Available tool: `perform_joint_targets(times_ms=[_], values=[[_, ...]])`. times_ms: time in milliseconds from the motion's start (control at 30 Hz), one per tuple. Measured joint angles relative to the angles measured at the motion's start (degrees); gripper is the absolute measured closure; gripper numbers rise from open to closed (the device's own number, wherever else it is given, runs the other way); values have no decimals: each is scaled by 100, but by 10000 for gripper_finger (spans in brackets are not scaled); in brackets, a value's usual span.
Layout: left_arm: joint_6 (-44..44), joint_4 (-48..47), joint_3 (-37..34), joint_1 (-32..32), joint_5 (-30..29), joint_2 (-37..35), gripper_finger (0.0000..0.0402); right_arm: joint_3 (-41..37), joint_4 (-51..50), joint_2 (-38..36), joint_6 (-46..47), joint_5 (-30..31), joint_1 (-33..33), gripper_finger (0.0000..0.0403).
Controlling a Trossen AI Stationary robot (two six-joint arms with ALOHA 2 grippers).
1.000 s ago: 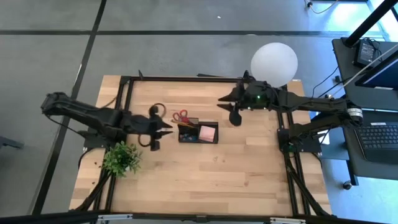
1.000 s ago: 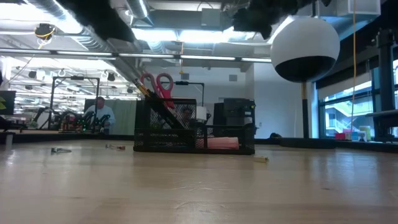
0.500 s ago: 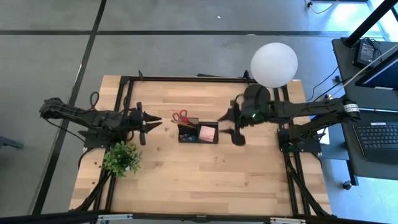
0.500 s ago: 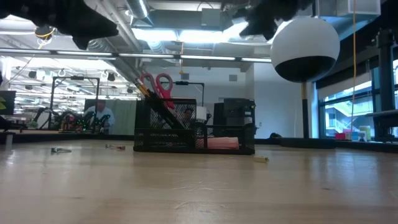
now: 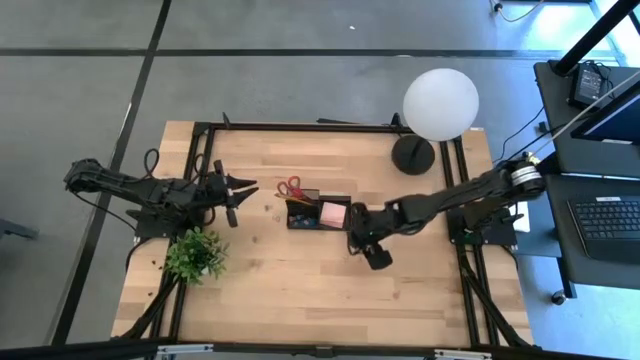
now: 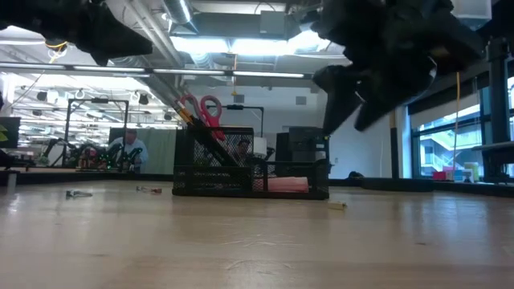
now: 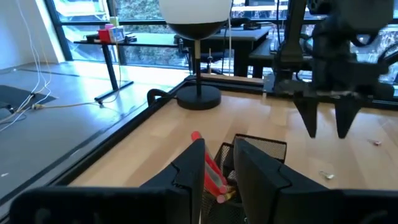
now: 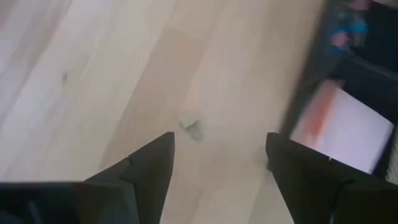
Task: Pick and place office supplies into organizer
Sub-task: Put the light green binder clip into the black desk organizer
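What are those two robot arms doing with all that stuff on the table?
They are tidying office supplies into the black organizer. The red scissors and the pink sticky notes are already in it. The right gripper hangs open just beside the organizer, above a tiny scrap lying on the wood, which it may pick up next. The left gripper waits on the organizer's other side, holding nothing that I can see.

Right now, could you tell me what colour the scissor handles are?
Red scissor handles, clearest in the low view.
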Motion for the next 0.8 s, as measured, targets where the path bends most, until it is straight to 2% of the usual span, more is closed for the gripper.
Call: perform_joint_targets(times_ms=[100,433,800], values=[[0,-15,0,0,0,0,320,0,122,208,-215,3,162,147],[0,-17,2,0,0,4,324,0,430,346,275,-159,291,147],[0,-19,2,0,-23,4,326,1,671,371,-406,47,281,147]])
